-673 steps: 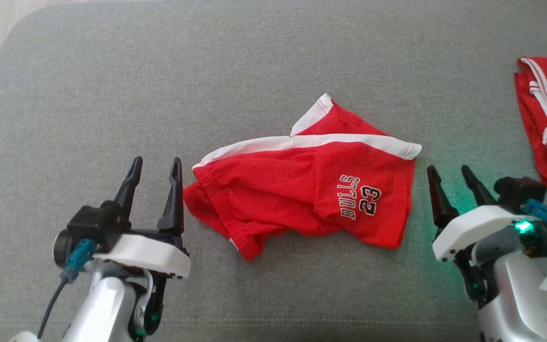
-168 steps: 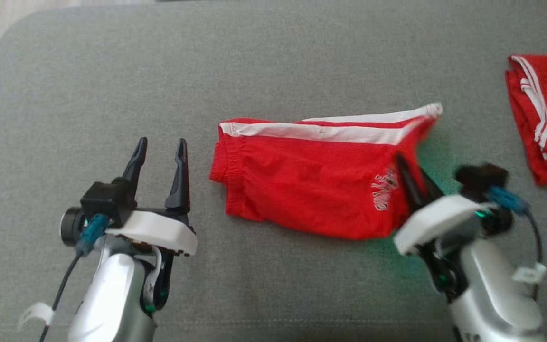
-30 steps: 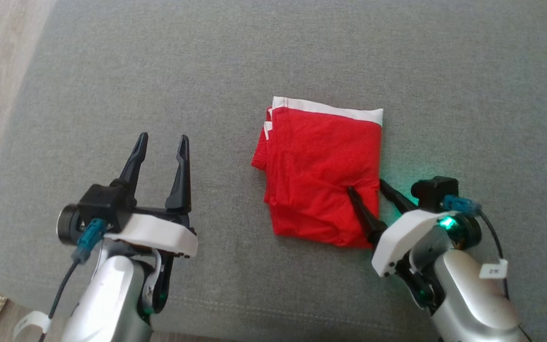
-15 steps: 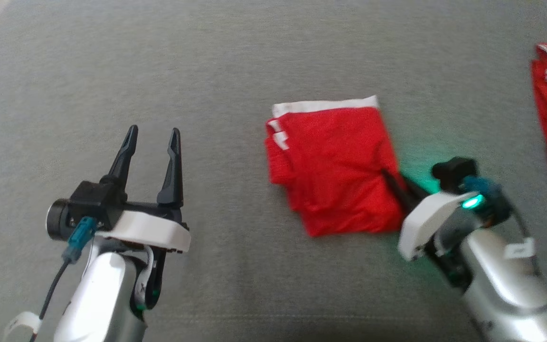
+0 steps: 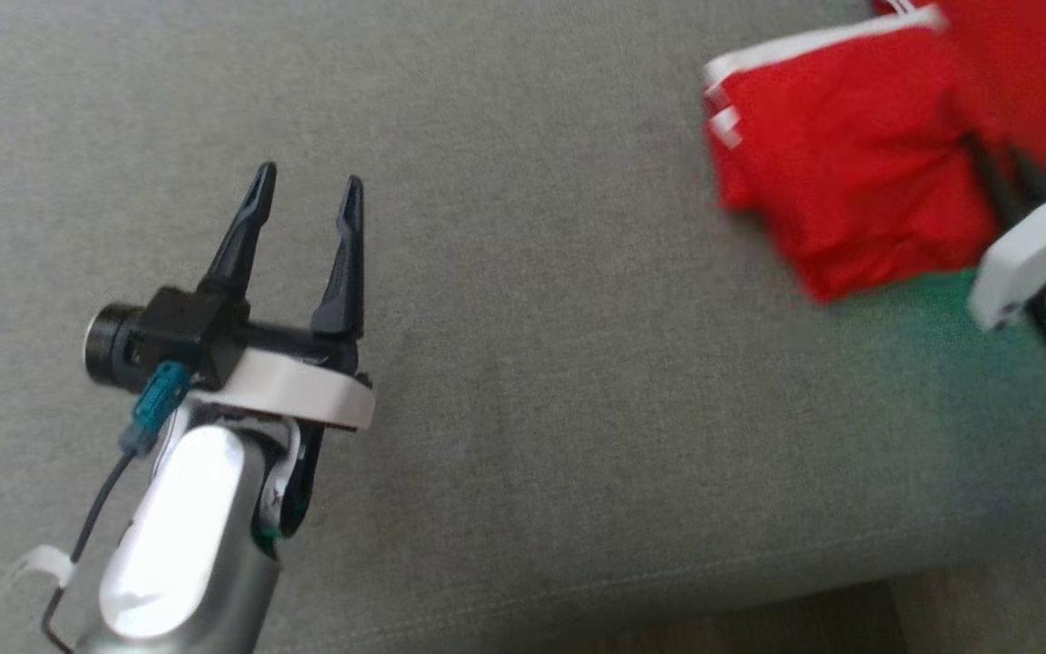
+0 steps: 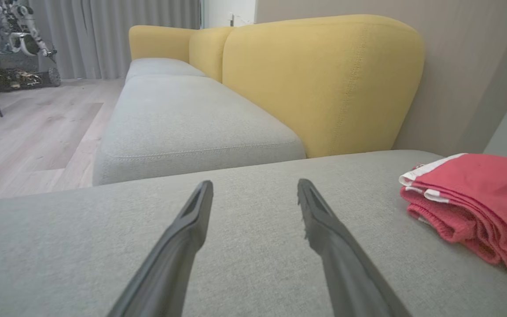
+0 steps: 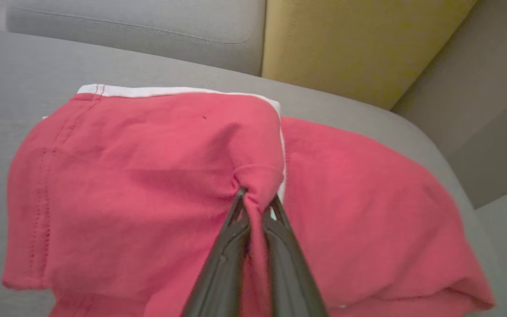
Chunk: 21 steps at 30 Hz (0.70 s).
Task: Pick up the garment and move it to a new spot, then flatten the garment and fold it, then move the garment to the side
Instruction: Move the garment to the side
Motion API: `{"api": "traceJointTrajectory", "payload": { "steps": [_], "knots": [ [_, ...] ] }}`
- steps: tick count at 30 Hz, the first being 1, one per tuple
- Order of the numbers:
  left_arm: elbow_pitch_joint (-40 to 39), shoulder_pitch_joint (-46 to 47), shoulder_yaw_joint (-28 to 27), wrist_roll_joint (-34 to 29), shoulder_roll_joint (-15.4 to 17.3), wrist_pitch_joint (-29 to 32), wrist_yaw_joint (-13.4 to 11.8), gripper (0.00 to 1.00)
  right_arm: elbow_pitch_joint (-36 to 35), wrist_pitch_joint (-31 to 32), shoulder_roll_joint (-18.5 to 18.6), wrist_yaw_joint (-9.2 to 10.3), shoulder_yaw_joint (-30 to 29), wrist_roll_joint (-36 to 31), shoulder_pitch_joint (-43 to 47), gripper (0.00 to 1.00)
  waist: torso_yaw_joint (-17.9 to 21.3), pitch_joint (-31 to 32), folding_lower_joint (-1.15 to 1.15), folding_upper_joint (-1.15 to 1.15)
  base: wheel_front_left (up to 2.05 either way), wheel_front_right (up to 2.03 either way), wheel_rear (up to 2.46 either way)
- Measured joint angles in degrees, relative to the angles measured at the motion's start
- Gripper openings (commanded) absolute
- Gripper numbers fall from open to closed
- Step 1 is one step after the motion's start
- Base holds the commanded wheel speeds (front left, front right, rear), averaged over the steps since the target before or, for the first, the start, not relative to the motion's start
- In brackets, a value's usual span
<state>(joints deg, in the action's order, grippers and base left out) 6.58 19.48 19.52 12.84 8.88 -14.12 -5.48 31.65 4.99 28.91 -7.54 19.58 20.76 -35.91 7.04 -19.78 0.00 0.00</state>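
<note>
Folded red garment [image 5: 850,173], edged in white, lying at the far right of the grey sofa cushion [image 5: 577,363] in the head view, where that side of the frame is blurred. Its right-hand edge abuts a second red garment [image 7: 368,198]. The right pincer [image 7: 258,196] has its two dark fingers pressed together on a bunched fold at that right-hand edge of the folded garment. In the right wrist view the cloth puckers where the fingertips meet, and a strip of it runs down between them. The left pincer [image 5: 310,174] stands over bare cushion well to the left of the garment and apart from it — fingers spread wide, nothing between them. Beyond the cushion, in both wrist views, rises a yellow backrest [image 6: 324,79].
</note>
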Motion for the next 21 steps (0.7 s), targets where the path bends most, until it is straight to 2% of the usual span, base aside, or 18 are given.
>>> {"api": "traceJointTrajectory", "payload": {
  "steps": [11, 21],
  "knots": [
    [-1.2, 2.8, 0.5, -1.1, 0.9, 1.0, 0.0, 1.0, 8.1, -1.2, 7.5, 0.0, -1.6, 2.5, -10.9, 0.0, 2.0, -5.6, 0.0, 0.0, 0.0, 0.0, 0.0],
    [-1.5, 5.1, 1.9, -1.5, 1.4, 1.5, 0.7, 1.0, 18.7, -3.3, 7.7, 0.0, -2.8, 4.7, -16.1, 0.0, 2.1, -9.0, 0.0, 0.0, 0.0, 0.0, 0.0]
  ]
}}
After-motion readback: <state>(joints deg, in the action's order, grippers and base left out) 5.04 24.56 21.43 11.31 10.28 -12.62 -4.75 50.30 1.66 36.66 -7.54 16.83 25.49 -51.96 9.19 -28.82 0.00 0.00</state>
